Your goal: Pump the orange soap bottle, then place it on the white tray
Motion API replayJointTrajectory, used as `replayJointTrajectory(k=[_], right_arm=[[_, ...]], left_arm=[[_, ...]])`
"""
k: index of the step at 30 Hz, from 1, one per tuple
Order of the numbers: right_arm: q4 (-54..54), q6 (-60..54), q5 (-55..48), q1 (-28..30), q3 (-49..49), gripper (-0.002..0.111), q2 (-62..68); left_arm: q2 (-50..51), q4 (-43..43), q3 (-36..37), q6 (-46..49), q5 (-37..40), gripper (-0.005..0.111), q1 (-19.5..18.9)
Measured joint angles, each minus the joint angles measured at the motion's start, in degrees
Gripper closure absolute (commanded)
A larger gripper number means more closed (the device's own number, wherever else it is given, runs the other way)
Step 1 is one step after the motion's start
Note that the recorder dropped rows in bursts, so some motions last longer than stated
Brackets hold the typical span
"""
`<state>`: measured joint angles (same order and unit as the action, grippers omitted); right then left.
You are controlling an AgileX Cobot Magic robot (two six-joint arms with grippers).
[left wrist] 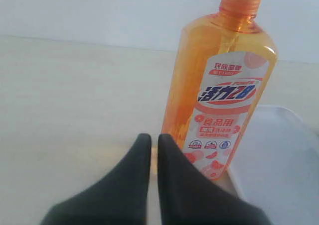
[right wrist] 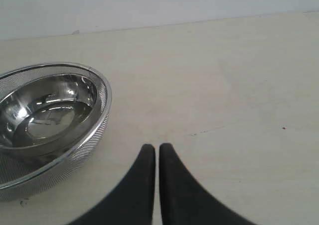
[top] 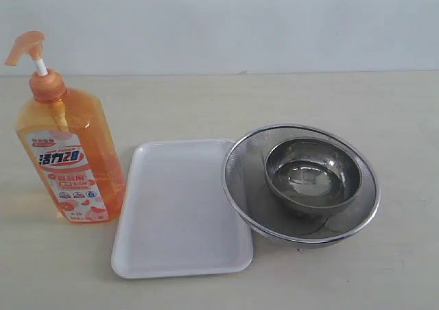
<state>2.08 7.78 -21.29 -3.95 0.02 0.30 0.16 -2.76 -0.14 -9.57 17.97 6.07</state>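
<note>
Pincers sit pressed together, empty (left pincer (left wrist: 154, 138), right pincer (right wrist: 157, 148)) while the orange soap bottle (top: 68, 152) stands upright just beside the white tray (top: 180, 210); an off-centre pump push could topple it.

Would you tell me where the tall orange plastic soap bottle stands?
The orange soap bottle stands upright at the exterior view's left, beside the flat white plastic tray.

A round steel mesh strainer (top: 245, 195) with a bright wire rim sits on the pale beige tabletop (top: 288, 97), over on the right side. Nested inside it, resting on the mesh, is a smaller shiny stainless-steel bowl (top: 312, 180), upright, its polished inside catching reflections. Behind the table rises a plain whitish wall (top: 240, 22), bare and evenly lit.
</note>
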Motion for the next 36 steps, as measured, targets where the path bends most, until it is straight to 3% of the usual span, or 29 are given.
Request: replayJointTrajectory(k=[28, 36], right_arm=[[0.0, 0.0, 0.0, 0.0, 0.0, 0.108, 0.0], [-7.21, 0.42, 0.42, 0.0, -4.67, 0.108, -0.04]], left_arm=[[0.0, 0.0, 0.0, 0.0, 0.0, 0.102, 0.0], [0.0, 0.0, 0.0, 0.0, 0.0, 0.102, 0.0]])
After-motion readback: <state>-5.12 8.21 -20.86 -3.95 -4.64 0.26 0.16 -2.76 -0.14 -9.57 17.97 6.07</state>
